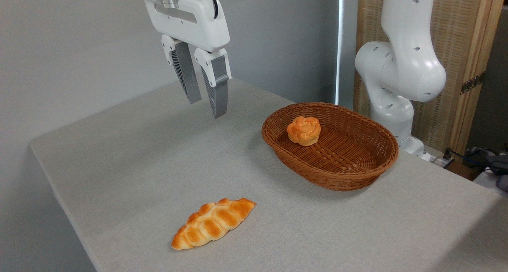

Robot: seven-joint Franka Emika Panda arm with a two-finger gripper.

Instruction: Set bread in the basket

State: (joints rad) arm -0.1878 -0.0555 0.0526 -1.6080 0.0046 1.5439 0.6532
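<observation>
The bread (304, 130), a small round orange bun with a knotted top, lies inside the brown wicker basket (357, 173), toward its left end. The basket stands on the grey table at the right of the middle. My gripper (207, 105) hangs in the air well to the left of the basket and above the table's back part. Its two grey fingers are wide apart, with nothing between them.
A longer braided golden loaf (213, 223) lies on the table (131, 165) near its front edge. The arm's white base (397, 77) rises behind the basket at the right, in front of a wooden screen. Cables lie at the far right.
</observation>
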